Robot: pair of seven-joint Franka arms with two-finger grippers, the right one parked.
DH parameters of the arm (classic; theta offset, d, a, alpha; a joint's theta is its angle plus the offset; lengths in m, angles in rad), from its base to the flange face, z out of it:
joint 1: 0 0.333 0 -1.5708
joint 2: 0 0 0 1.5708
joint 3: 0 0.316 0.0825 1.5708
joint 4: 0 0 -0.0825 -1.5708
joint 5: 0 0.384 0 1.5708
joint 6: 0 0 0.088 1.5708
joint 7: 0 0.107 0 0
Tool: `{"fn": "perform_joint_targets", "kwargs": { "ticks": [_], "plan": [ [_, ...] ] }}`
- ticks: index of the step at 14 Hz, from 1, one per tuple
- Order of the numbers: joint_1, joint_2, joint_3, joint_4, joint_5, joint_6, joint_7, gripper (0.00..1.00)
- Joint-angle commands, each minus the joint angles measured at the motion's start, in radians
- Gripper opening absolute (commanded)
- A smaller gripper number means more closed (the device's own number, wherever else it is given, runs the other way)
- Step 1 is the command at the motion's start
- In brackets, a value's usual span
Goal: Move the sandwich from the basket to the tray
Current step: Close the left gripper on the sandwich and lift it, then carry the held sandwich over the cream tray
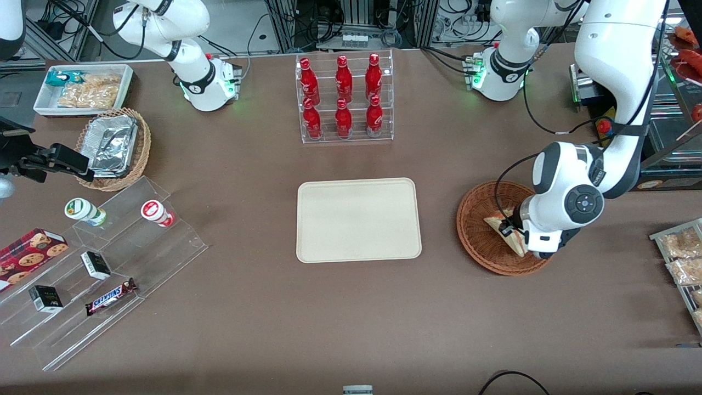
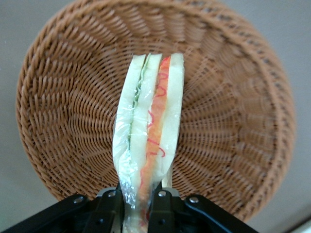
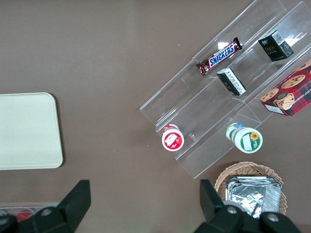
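The wrapped triangular sandwich [image 1: 507,230] is in the reddish-brown wicker basket [image 1: 477,233] at the working arm's end of the table. My left gripper [image 1: 521,238] is down in the basket, shut on the sandwich. In the left wrist view the sandwich [image 2: 150,141] stands on edge between my black fingers [image 2: 109,213], pale bread with red, orange and green layers, over the basket's weave [image 2: 233,121]. The cream-beige tray [image 1: 358,219] lies flat at the table's middle, bare, beside the basket. It also shows in the right wrist view [image 3: 26,131].
A clear rack of red bottles [image 1: 344,97] stands farther from the camera than the tray. A clear stepped shelf with snacks [image 1: 104,263], a light basket of foil trays [image 1: 112,148] and a white bin [image 1: 82,90] lie toward the parked arm's end. Bagged snacks [image 1: 680,258] sit near the basket.
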Motion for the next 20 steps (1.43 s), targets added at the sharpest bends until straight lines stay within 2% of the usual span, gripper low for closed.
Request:
{"fn": "perform_joint_targets", "kwargs": {
  "ticks": [1,5,13,15,20],
  "plan": [
    [-0.002,-0.057,-0.002,0.026,0.001,-0.029,0.056,0.14],
    [-0.042,-0.075,-0.04,0.119,0.001,-0.098,0.076,0.14],
    [-0.064,-0.063,-0.249,0.116,-0.001,-0.023,0.12,0.14],
    [-0.068,-0.043,-0.277,0.121,-0.005,-0.019,0.13,0.14],
    [-0.188,0.054,-0.285,0.202,0.001,0.004,0.089,0.14]
  ]
}}
